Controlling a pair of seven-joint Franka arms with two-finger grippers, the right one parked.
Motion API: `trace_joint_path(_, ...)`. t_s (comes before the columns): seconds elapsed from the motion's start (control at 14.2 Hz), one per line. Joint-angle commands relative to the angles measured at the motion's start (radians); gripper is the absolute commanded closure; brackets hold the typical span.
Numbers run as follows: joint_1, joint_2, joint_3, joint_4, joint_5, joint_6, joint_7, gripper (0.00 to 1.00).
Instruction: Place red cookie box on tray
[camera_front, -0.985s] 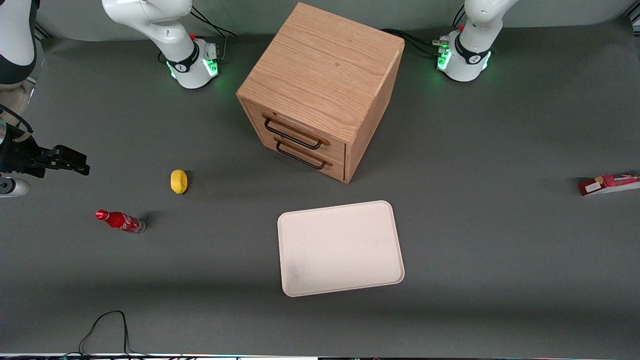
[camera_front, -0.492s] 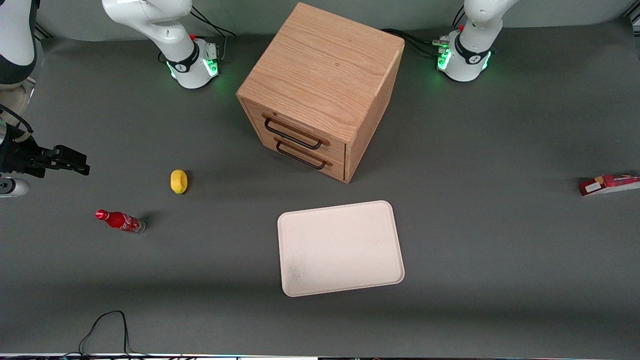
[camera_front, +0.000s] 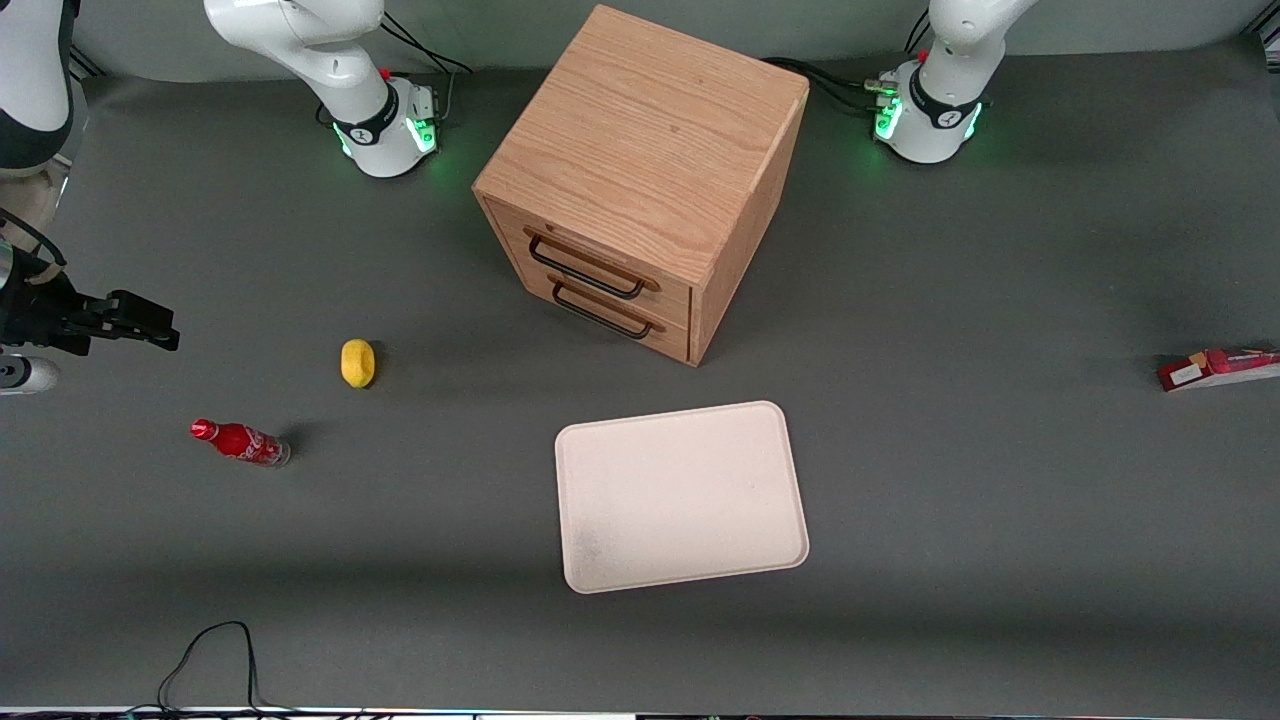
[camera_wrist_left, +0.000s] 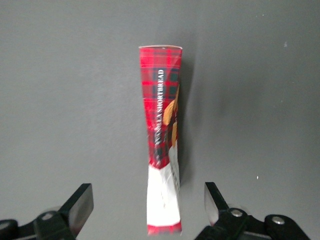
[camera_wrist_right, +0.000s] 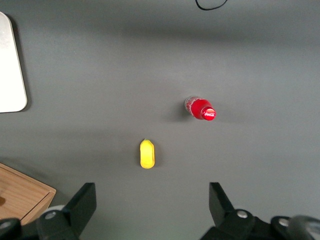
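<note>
The red cookie box (camera_front: 1215, 368) lies flat on the grey table at the working arm's end, cut off by the edge of the front view. In the left wrist view the red cookie box (camera_wrist_left: 162, 135) shows a plaid face, biscuit pictures and a white patch at one end. My gripper (camera_wrist_left: 147, 202) hangs open above that white end, one finger on each side of the box and neither touching it. The front view does not show the gripper. The cream-white tray (camera_front: 680, 495) lies flat with nothing on it, nearer the front camera than the cabinet.
A wooden drawer cabinet (camera_front: 640, 180) with two shut drawers stands mid-table. Toward the parked arm's end lie a yellow lemon-like object (camera_front: 357, 362) and a small red soda bottle (camera_front: 240, 442). A black cable (camera_front: 210, 660) loops at the table's front edge.
</note>
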Motion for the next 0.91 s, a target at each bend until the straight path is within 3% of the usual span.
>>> trace_joint_path(0.0, 0.005, 0.041, 0.000, -0.012, -0.018, 0.027, 0.028, 0.01)
trace_joint_path(0.7, 0.005, 0.101, -0.003, -0.035, -0.031, 0.096, 0.033, 0.02)
trace_joint_path(0.84, 0.005, 0.104, -0.002, -0.035, -0.031, 0.098, 0.034, 0.07)
